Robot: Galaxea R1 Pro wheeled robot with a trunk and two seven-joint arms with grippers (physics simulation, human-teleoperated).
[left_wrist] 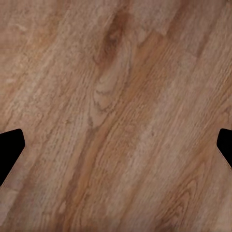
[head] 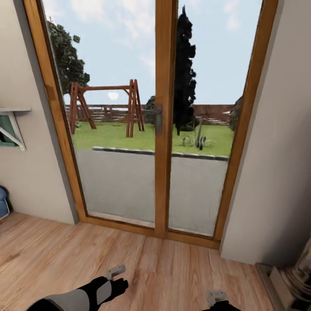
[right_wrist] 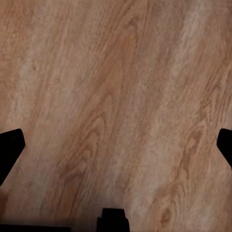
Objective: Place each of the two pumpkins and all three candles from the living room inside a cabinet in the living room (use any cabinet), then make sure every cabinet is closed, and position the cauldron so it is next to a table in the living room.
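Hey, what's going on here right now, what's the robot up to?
Nothing is being handled. The robot faces a wood-framed glass door looking out on a yard with a swing set. Both arms hang low over the wooden floor. The left pincer and the right pincer are open and empty, with bare floorboards between their fingers.

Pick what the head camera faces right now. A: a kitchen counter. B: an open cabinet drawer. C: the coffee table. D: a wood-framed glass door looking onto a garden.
D: the head view shows a glass door in a wooden frame with a swing set on the grass outside, and both wrist views show bare wood floor.
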